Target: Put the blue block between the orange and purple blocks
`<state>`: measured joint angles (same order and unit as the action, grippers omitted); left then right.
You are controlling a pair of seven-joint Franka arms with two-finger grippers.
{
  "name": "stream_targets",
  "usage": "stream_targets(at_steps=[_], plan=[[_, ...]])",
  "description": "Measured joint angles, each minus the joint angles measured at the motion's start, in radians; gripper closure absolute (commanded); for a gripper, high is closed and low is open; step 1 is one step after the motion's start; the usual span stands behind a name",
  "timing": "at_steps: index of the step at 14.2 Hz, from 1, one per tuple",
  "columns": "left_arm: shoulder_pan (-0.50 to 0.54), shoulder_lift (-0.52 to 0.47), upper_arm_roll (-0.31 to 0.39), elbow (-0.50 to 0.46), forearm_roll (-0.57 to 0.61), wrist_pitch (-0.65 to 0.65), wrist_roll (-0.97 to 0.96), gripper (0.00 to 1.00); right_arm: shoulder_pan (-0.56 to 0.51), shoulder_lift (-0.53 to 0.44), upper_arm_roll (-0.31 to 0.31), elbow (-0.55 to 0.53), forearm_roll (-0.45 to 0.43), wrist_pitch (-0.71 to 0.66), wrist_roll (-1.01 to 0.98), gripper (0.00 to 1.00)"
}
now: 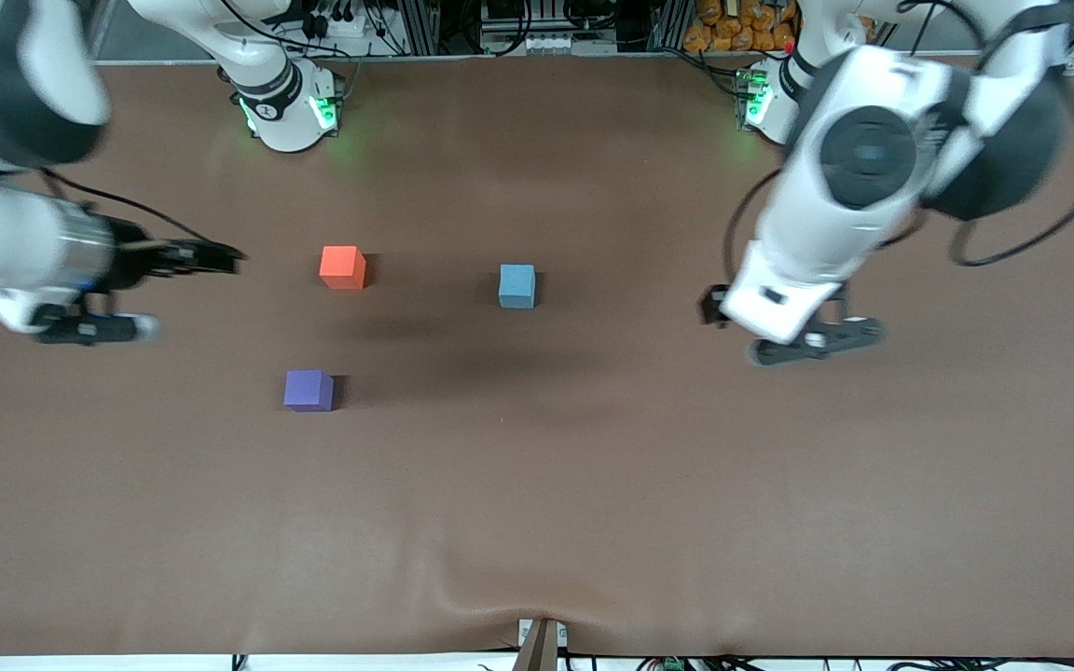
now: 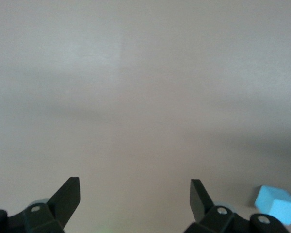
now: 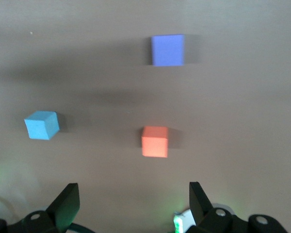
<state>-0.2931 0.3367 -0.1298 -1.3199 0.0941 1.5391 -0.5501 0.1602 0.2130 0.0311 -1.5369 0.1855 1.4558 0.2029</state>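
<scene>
On the brown worktop (image 1: 593, 485) the blue block (image 1: 516, 285) sits near the middle, at about three o'clock from the orange block (image 1: 342, 267) and well apart from it. At roughly six o'clock from the orange one, nearer the front camera, lies the purple block (image 1: 308, 390). Over the right arm's end hangs the right gripper (image 3: 134, 200), fingers (image 3: 68, 199) spread and empty. Over the left arm's end, at three o'clock from the blue cube, hovers the left gripper (image 2: 135, 196), fingers (image 2: 68, 194) wide apart, holding nothing.
</scene>
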Motion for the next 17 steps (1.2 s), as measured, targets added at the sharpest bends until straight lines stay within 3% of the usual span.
stream_targets(at_steps=[4,8,11,15,17], plan=[[0.116,-0.039,-0.001,-0.003,-0.016,-0.066,0.194,0.00,0.209,0.041,0.005,-0.095,0.009,0.203,0.234,0.00],[0.214,-0.065,-0.001,-0.014,-0.016,-0.108,0.397,0.00,0.391,0.177,0.007,-0.125,0.019,0.430,0.400,0.00],[0.295,-0.093,-0.002,-0.058,-0.027,-0.111,0.523,0.00,0.471,0.268,0.005,-0.124,0.020,0.534,0.436,0.00],[0.307,-0.158,-0.012,-0.155,-0.053,-0.084,0.547,0.00,0.528,0.310,0.004,-0.134,0.020,0.602,0.437,0.00],[0.304,-0.227,-0.031,-0.276,-0.053,0.005,0.543,0.00,0.560,0.330,0.004,-0.153,0.020,0.643,0.439,0.00]])
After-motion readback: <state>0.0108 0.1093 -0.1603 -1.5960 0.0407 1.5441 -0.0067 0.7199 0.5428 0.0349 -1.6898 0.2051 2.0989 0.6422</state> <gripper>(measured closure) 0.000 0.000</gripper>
